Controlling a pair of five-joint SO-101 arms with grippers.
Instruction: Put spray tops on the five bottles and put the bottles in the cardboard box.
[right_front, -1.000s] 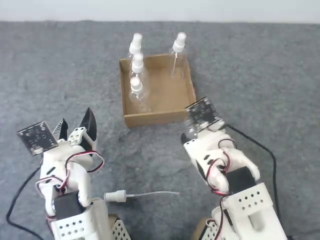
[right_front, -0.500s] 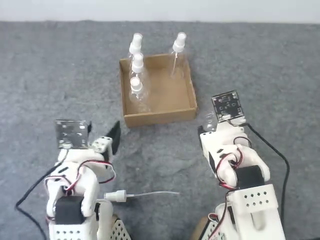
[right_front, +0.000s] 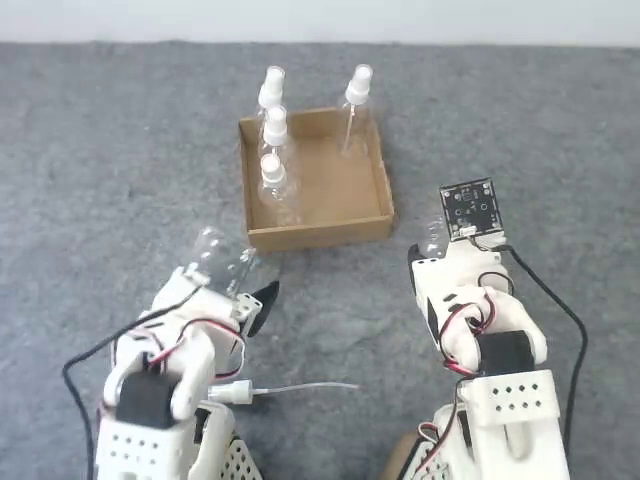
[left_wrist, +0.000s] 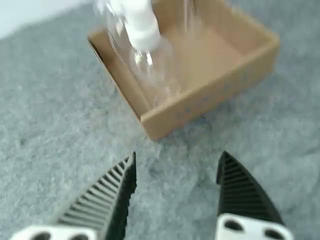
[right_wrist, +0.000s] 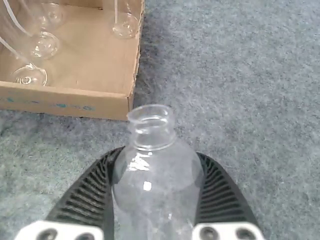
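Loose spray top (right_front: 240, 391): it lay on its side on the grey tabletop (right_front: 560, 150), well short of the cardboard box (right_front: 320, 232) on the box's near side. Its thin dip tube pointed toward the right arm.

Left pincer (left_wrist: 177, 165): it stood wide apart and held nothing. It hung above the tabletop just short of the box's near wall (left_wrist: 200, 107), close to the near left corner (right_front: 262, 298).

Right pincer (right_wrist: 157, 155): it was closed on the body of a clear bottle (right_wrist: 152, 170). The bottle's neck was open, without a spray top, and pointed toward the box. The bottle (right_front: 432, 240) was held just off the box's near right corner, outside the near wall (right_wrist: 65, 102).

Box contents: four capped bottles stood upright.
- The first (right_front: 272, 185) was against the left wall, nearest the front.
- The second (right_front: 275, 130) was behind it.
- The third (right_front: 270, 85) was at the far left corner. Whether its base sat inside the box could not be confirmed.
- The fourth (right_front: 355, 100) was at the far right corner.
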